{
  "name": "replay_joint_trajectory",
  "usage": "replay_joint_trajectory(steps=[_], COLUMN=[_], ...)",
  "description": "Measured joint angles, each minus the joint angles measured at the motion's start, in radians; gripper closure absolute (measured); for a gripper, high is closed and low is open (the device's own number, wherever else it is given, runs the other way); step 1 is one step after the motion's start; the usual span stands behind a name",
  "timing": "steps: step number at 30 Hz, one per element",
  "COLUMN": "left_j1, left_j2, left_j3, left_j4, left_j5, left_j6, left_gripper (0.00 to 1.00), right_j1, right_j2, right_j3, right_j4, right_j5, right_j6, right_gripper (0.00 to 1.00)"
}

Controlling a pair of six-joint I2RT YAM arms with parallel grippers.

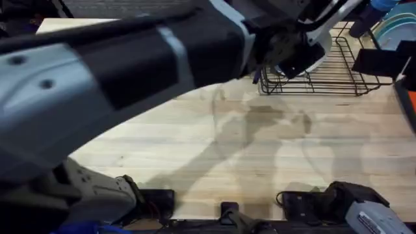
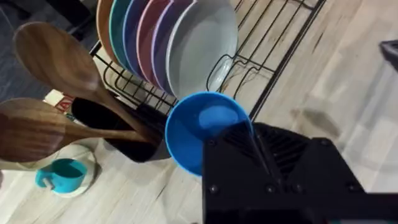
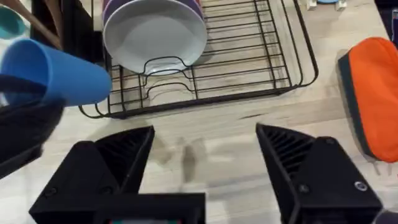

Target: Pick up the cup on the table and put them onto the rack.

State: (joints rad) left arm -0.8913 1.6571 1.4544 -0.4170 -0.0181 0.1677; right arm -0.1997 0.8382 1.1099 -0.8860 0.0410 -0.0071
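Blue cup lifted and carried to the rack's edge, not yet set down.

The left gripper was clamped on the blue plastic cup, which was held tilted, its mouth open toward the wrist camera, clear of the wooden table. The black wire dish rack lay just beyond the cup, the white plate nearest it. The right gripper hung over the table with its jaws spread wide and empty. Placing the cup inside the rack remained.

The left arm reaches across the table to the rack.
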Motion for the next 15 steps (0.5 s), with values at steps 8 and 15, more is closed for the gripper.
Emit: replay_joint_trajectory(steps=[8, 15], left_j1=[0.000, 0.000], left_j2=[0.079, 0.131], left_j3=[0.000, 0.000], left_j4=[0.059, 0.064], left_j5=[0.000, -0.001], left_j6=[0.000, 0.000], left_gripper=[0.960, 0.960], right_j1=[0.000, 0.000], right_j2=[0.000, 0.000], right_j3=[0.000, 0.000], right_j4=[0.000, 0.000], right_j5=[0.000, 0.000], right_j6=[0.000, 0.000], right_gripper=[0.009, 0.009])
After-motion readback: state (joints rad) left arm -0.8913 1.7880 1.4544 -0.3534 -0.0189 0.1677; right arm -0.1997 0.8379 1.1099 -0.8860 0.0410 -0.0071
